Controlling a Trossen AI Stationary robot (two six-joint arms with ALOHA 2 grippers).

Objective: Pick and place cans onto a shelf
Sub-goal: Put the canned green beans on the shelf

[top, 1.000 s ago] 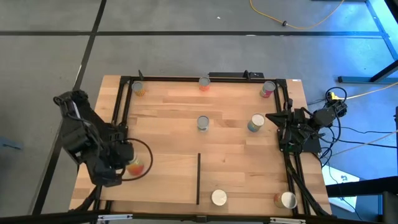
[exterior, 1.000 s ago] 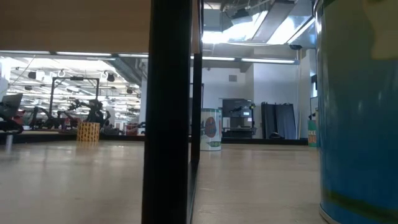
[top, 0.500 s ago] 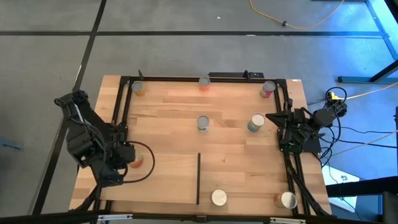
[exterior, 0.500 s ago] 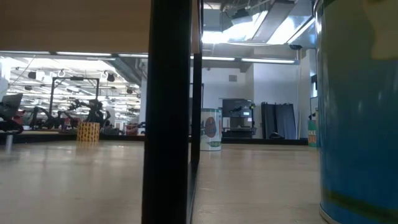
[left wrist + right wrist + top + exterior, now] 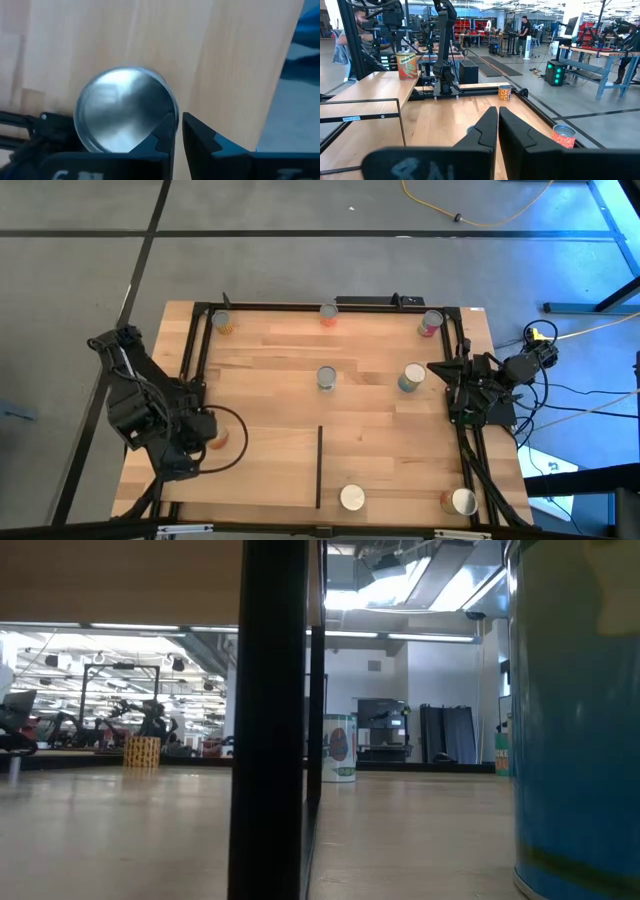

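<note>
The left gripper still hangs over the orange can, which stands alone near the table's left edge, jaws nearly together above it, so I'd say that can is placed; the right gripper waits, jaws narrow.

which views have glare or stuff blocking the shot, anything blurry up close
Low view: a dark post and a near can fill the foreground, soft and out of focus. Left wrist view: the can top shines with a smeared reflection. High view: blue light spills across the floor at upper right.
</note>
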